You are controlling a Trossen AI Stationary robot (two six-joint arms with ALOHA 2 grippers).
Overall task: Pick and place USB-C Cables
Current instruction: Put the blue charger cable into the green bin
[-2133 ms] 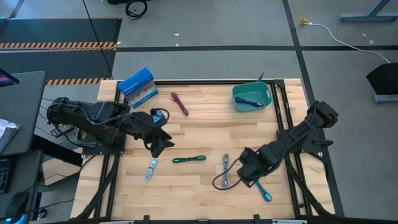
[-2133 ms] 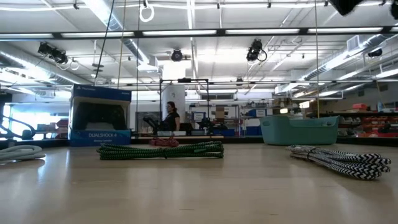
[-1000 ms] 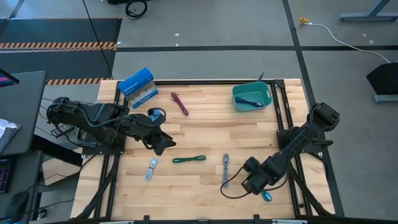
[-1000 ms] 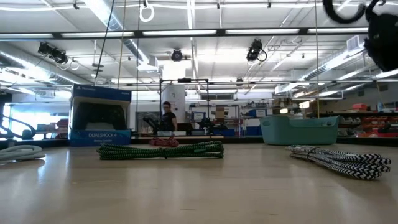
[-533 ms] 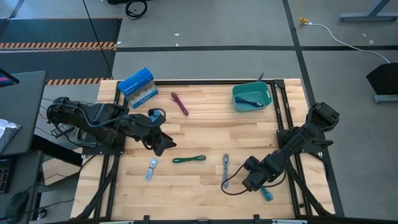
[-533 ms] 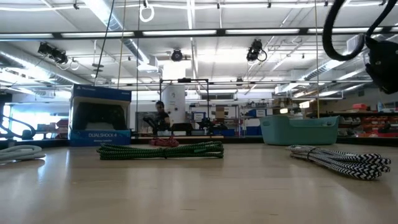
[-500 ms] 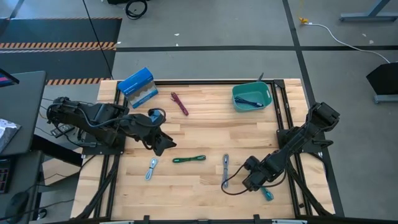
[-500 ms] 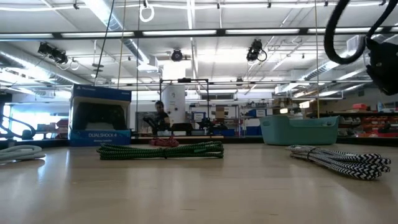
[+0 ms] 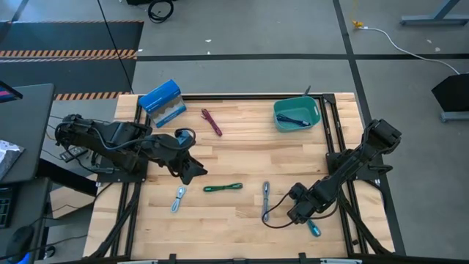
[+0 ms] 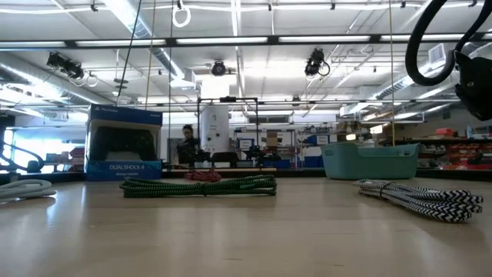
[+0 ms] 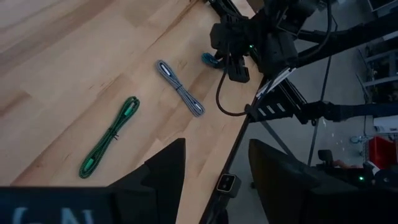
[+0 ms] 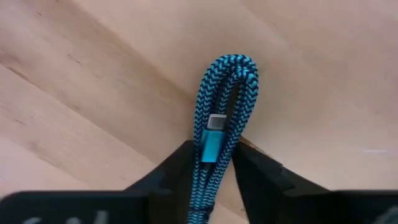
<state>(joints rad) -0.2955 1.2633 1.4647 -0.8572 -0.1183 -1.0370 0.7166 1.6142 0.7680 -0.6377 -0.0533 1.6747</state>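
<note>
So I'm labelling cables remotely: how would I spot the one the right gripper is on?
Go to the wooden table's near right corner, where the right gripper is. Its fingers straddle the teal cable, a bright blue-and-black braided bundle; the neighbouring grey cable is paler.

A butcher-block counter (image 9: 234,154) stands on grey concrete floor (image 9: 242,29); hazard-striped tape (image 9: 69,53) runs at ten o'clock. Beyond, ceiling strip lights (image 10: 231,38) brighten a workshop where a person (image 10: 187,146) stands.

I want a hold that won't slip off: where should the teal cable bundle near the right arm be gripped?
Grip the teal cable across its bundled strands, just behind the looped end, coming down from above. It lies flat on the table, and the right gripper already straddles it there, one finger on each side.
</note>
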